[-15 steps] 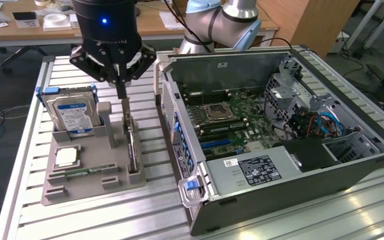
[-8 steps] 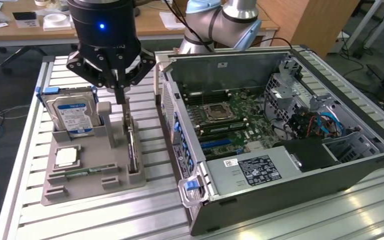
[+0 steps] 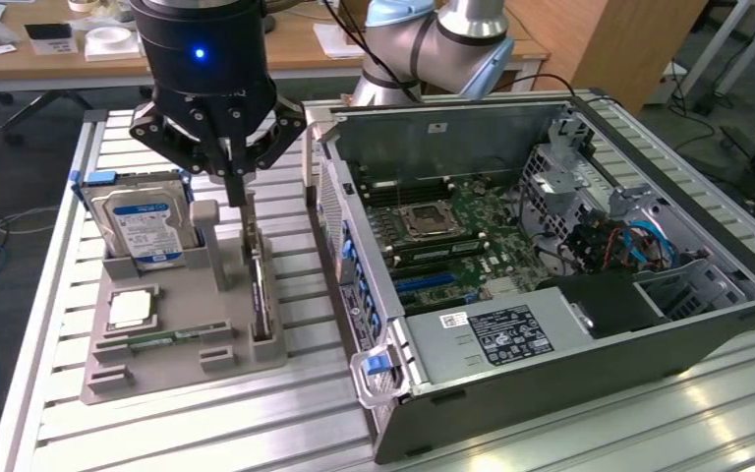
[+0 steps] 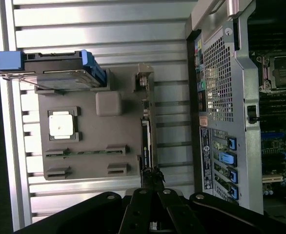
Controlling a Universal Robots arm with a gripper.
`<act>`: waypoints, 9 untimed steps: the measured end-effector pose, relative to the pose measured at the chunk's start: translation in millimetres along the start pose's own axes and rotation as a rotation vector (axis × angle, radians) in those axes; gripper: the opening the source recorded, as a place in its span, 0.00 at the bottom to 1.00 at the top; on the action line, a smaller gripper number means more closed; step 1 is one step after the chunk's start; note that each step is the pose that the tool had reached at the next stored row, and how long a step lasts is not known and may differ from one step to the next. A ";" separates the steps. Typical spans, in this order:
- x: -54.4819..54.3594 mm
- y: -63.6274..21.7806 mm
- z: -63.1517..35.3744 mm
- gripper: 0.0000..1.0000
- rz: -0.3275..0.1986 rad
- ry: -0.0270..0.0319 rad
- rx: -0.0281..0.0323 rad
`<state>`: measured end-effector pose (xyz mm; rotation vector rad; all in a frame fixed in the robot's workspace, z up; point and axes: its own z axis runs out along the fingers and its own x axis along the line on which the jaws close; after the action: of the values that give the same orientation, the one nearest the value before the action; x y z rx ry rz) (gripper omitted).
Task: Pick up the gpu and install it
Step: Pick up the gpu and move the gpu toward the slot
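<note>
Gpu [image 3: 261,295] [image 4: 146,144] standing on edge in the slot along the grey tray [image 3: 207,295], on the side facing the computer case [image 3: 588,364]. Tray and case are sitting on a slatted aluminium table [image 3: 220,423]; wooden desk [image 3: 299,49] showing at 12 o'clock in the exterior view. Gripper [image 3: 237,192] [image 4: 152,174] is hanging at 12 o'clock of the card, fingers pressed together, tips over the card's far end; cannot tell whether they are nipping its edge. Hard drive [image 3: 145,226] is standing at 9 o'clock of the fingers. Case wall is rising at 3 o'clock, close beside the tray. Bare slats are lying toward 6 o'clock.
</note>
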<state>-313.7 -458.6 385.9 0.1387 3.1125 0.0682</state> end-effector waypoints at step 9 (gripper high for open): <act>0.0 0.0 0.0 0.11 0.000 -0.0001 0.0000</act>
<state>-313.7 -458.7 385.9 0.1386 3.1124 0.0682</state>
